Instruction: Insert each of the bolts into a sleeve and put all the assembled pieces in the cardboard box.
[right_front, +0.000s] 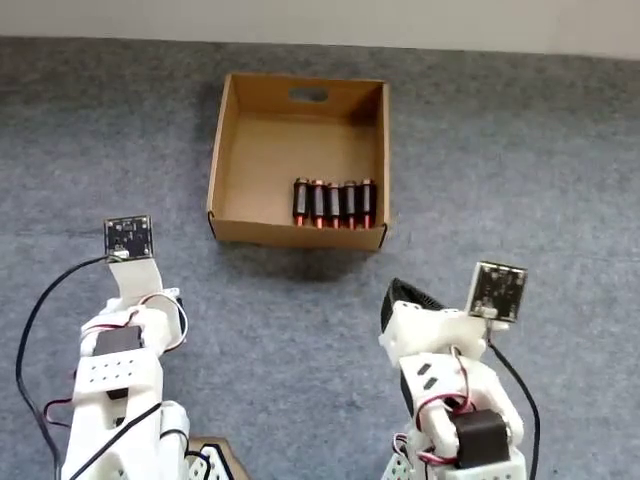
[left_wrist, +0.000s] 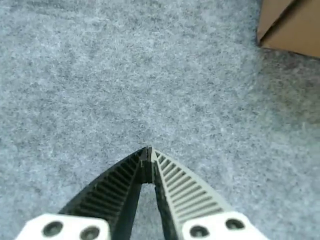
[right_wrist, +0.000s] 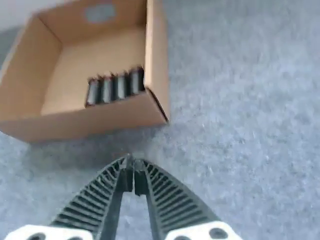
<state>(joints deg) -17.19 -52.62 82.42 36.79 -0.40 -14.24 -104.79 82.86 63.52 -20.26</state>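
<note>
i judge the job done, since the assembled pieces (right_front: 334, 204) lie in a row against the cardboard box's (right_front: 270, 150) near wall, so my left gripper (left_wrist: 149, 154) and right gripper (right_wrist: 131, 163) hang clenched on nothing over the desk (right_front: 520, 150), just short of that box.

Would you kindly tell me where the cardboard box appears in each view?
High view: cardboard box at upper centre.
Left wrist view: one corner at the edge, ahead of the left gripper.
Right wrist view: just ahead of the right gripper.
Shared landmark (high, right wrist): the row of assembled pieces inside its near wall.
</note>
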